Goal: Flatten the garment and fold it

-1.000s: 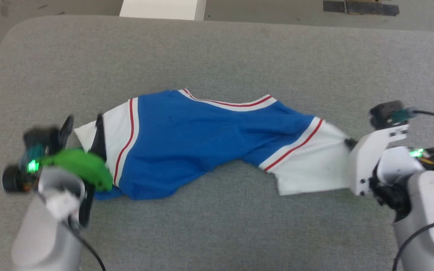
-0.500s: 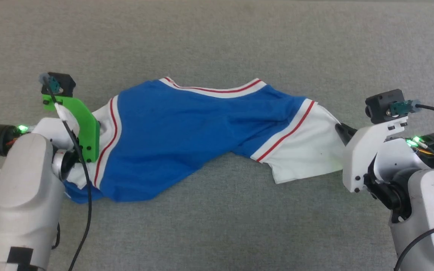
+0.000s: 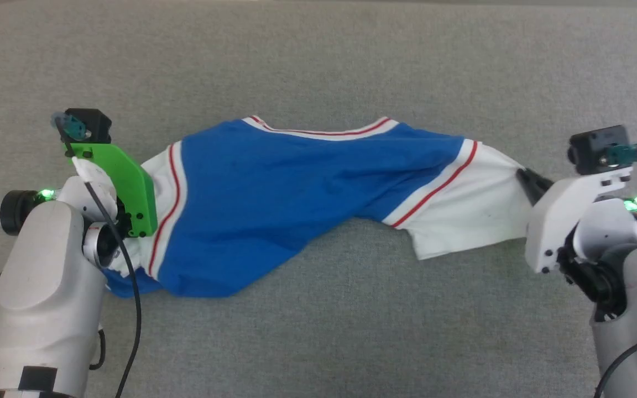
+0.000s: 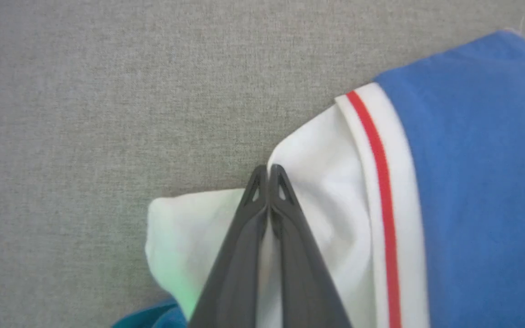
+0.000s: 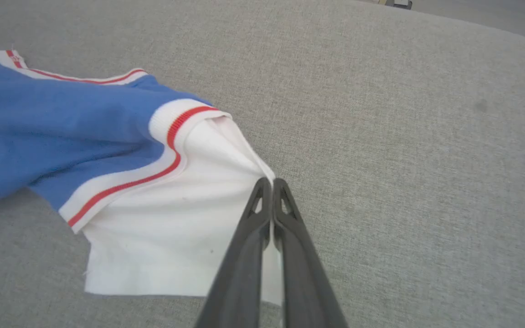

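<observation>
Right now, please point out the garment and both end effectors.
garment (image 3: 274,204), head view, blue body
left end effector (image 4: 268,169), left wrist view, between fingertips
right end effector (image 5: 271,182), right wrist view, between fingertips

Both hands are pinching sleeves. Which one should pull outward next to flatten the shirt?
Left, likely. The left hand grips the garment's left sleeve, crumpled and slack; the right hand holds the right sleeve taut.

Pale grey arms (image 3: 47,287) — green bracket (image 3: 128,188) left, white bracket (image 3: 556,221) right.
</observation>
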Controlling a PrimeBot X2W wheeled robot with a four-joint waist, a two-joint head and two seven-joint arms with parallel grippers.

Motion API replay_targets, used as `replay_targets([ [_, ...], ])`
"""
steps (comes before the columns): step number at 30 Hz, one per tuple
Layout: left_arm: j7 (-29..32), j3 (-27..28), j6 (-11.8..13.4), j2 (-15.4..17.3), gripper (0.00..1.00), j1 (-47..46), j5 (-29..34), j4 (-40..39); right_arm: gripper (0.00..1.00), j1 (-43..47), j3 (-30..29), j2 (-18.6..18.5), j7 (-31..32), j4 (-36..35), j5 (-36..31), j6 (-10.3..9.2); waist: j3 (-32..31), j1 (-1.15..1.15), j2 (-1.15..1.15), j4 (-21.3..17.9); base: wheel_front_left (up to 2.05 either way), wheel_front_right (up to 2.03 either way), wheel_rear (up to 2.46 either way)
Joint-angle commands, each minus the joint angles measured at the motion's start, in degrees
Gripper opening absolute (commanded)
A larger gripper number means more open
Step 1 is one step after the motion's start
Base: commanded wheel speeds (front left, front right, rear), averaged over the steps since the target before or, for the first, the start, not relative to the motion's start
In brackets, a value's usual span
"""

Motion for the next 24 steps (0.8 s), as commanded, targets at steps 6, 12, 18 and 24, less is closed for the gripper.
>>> replay_targets([
  [6,-6.31,2.6,0.08,-1.12,0.0,-2.4,-2.75,-3.77,0.0,-4.02,-4.53,0.58,-1.52,-0.86,2.99,-0.1,-4.0,0.0,0.0,0.77,0.0,0.0,0.0],
  [12,-10.42,4.18,0.53,-0.08,0.0,-10.77,-2.63,-7.87,0.0,-14.84,-5.06,-0.18,1.56,-1.2,6.92,-0.1,-1.85,0.0,0.0,-0.46,0.0,0.0,0.0],
  [18,-12.75,4.18,2.32,2.82,0.0,-24.69,0.99,-9.27,0.0,-34.57,-6.25,2.25,2.99,4.04,6.86,-0.1,3.01,0.0,0.0,-2.58,0.0,0.0,0.0],
  [24,-17.61,4.52,6.74,3.43,0.0,-36.78,4.73,-6.94,0.0,-52.31,-7.83,3.93,-3.39,13.89,-1.4,-0.1,5.84,0.0,0.0,-4.07,0.0,0.0,0.0],
])
